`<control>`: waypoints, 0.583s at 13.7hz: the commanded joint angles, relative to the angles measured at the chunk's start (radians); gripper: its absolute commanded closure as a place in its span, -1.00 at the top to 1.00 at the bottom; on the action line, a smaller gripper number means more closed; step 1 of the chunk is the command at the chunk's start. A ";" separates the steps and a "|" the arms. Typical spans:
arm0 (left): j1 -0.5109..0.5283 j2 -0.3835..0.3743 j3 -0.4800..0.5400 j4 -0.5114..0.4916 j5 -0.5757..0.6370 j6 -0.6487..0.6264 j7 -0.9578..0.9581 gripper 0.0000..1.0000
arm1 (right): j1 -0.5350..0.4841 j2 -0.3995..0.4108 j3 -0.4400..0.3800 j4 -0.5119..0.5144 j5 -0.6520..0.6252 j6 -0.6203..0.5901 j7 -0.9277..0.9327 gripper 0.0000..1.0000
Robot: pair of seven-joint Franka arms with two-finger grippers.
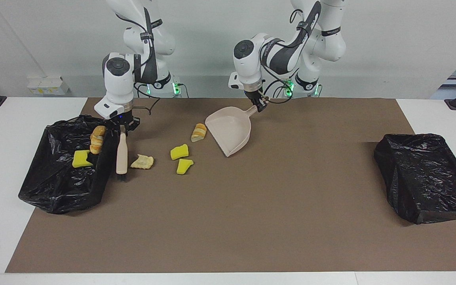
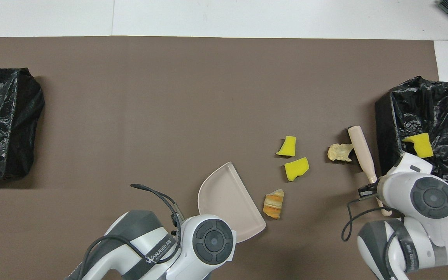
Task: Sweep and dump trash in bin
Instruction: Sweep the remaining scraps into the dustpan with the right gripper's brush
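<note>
Facing view, right end effector (image 1: 122, 130) gripping brush (image 1: 121, 157) (upright), left end effector (image 1: 260, 106) gripping dustpan (image 1: 230, 132).

The room was bright, and the light was even and came from above. Shadows were soft and short. The dustpan (image 1: 230, 132) threw a small dark patch on the brown mat (image 1: 251, 221), and so did the brush (image 1: 121, 156). The black bags (image 1: 426, 176) shone in little white spots where the plastic wrinkled. The white bench (image 1: 2, 158) looked a bit washed out. Both pictures were sharp, with no blur. The mat's edges stayed straight in the overhead view.
</note>
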 commanded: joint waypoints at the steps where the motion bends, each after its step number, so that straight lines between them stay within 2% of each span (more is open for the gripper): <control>1: -0.005 -0.024 0.012 -0.026 -0.003 -0.018 -0.025 -1.00 | 0.063 -0.006 0.004 0.001 -0.003 0.006 0.036 -1.00; 6: -0.006 -0.029 0.012 -0.028 -0.003 -0.040 -0.023 -1.00 | 0.201 0.083 0.004 0.053 0.004 -0.011 0.276 -1.00; 8: -0.005 -0.029 0.012 -0.029 -0.003 -0.052 -0.026 -1.00 | 0.292 0.083 0.004 0.074 0.072 -0.068 0.371 -1.00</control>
